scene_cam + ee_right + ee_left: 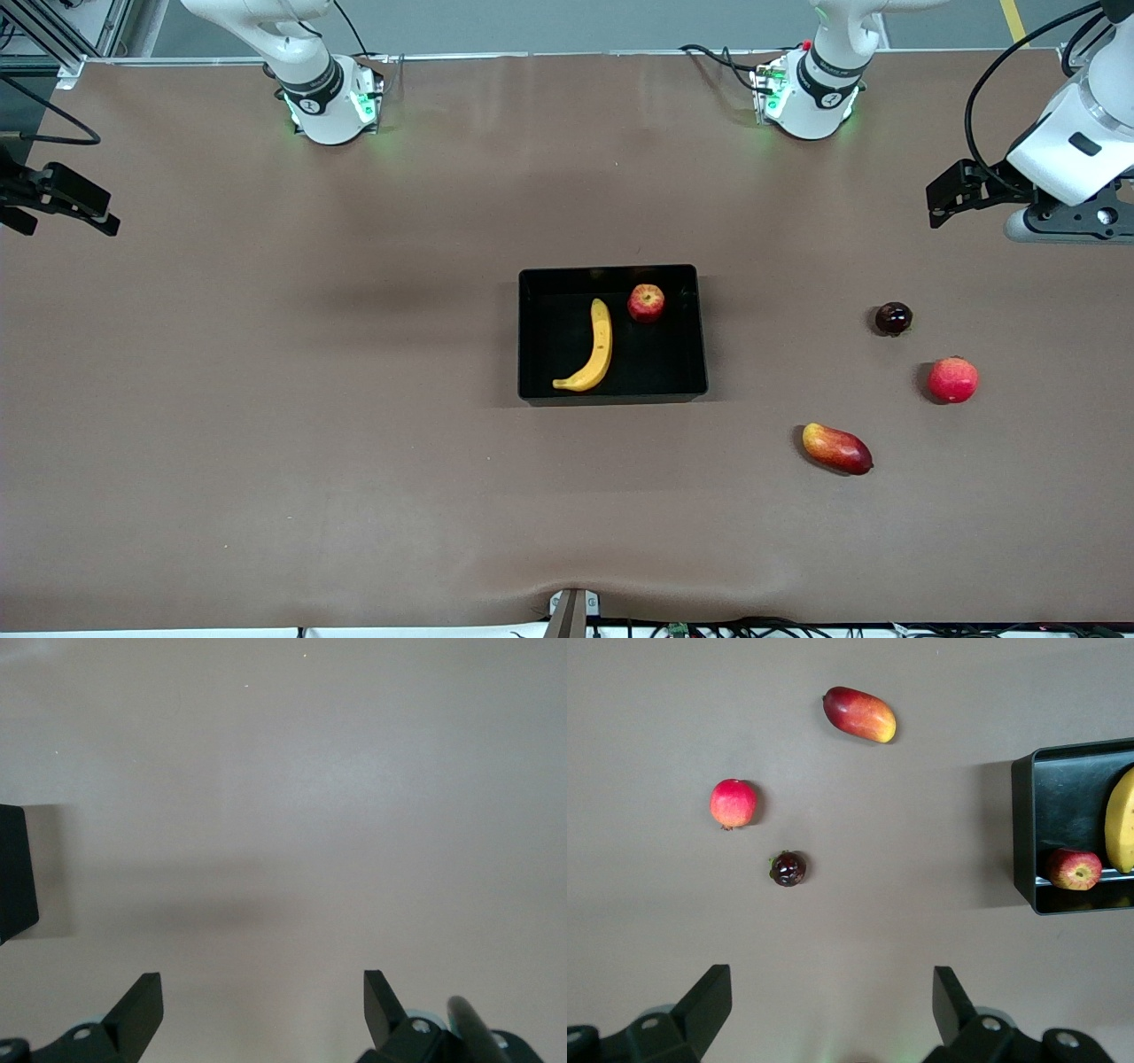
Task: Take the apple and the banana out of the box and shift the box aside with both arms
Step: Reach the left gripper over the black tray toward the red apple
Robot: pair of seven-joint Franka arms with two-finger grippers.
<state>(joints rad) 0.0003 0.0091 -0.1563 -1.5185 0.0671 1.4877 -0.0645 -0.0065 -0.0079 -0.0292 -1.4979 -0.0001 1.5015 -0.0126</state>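
Banana (592, 348) and apple (646, 302) lie in box (612, 389) (both pincers empty).

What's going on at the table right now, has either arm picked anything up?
Nothing is held yet. The banana and apple lie in the black box at mid-table. The left gripper and right gripper hang open over bare table at their own ends. Three other fruits sit toward the left arm's end.

Arm shells: white, rounded, ringed by black joint bands.
Bases: green lights are shown; black cables are attached.
Fingers (709, 1005): black, wedge-shaped; screws seen.
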